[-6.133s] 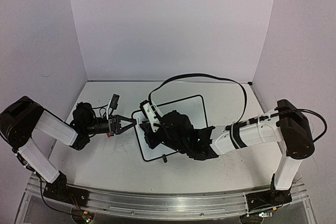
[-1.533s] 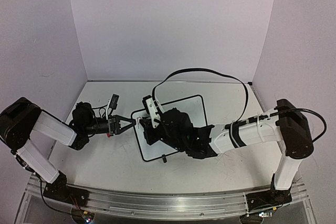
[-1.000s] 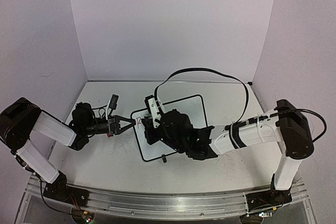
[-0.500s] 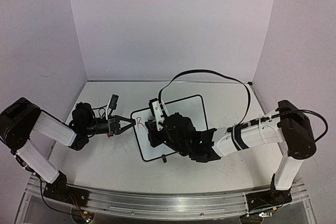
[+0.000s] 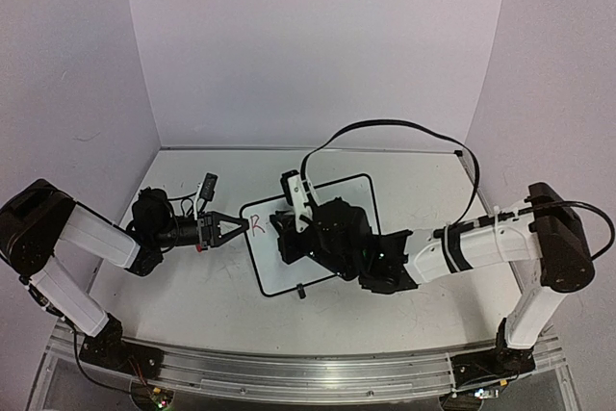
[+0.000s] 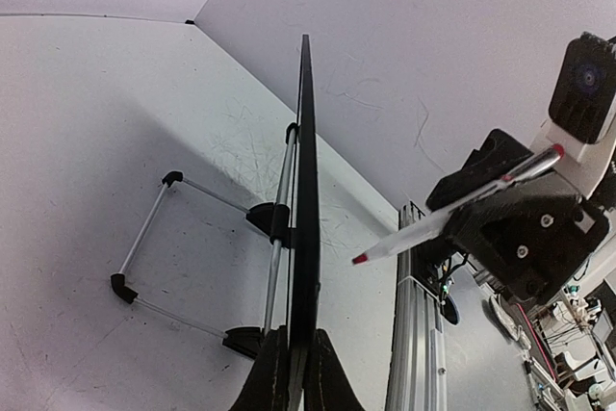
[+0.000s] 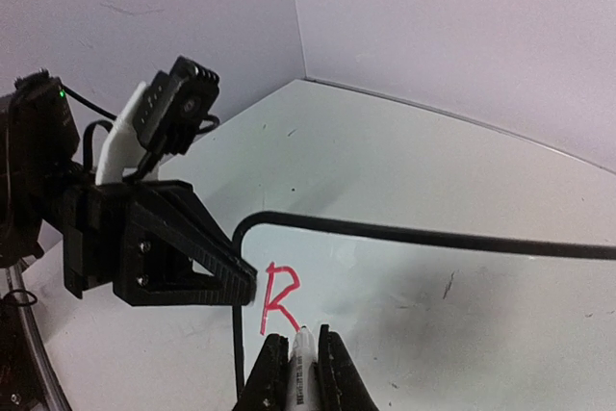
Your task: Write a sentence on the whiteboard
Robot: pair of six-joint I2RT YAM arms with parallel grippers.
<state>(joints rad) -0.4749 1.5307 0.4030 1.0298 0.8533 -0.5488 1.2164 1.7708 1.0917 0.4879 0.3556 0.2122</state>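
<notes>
Whiteboard (image 5: 274, 267) looked light, stiff and tippy (thin wire stand (image 6: 146, 228)). Left fingers (image 6: 270, 382) were clamped on its 9 o'clock edge, which seemed the right hold. Right fingers (image 7: 267, 380) were clamped on the red marker (image 7: 304, 368). Sentence (image 7: 277, 297) was only at "R".

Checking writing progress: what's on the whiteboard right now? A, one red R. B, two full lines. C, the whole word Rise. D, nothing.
A: a single red R sits near the whiteboard corner, just above the marker; no other red letter shows.
</notes>
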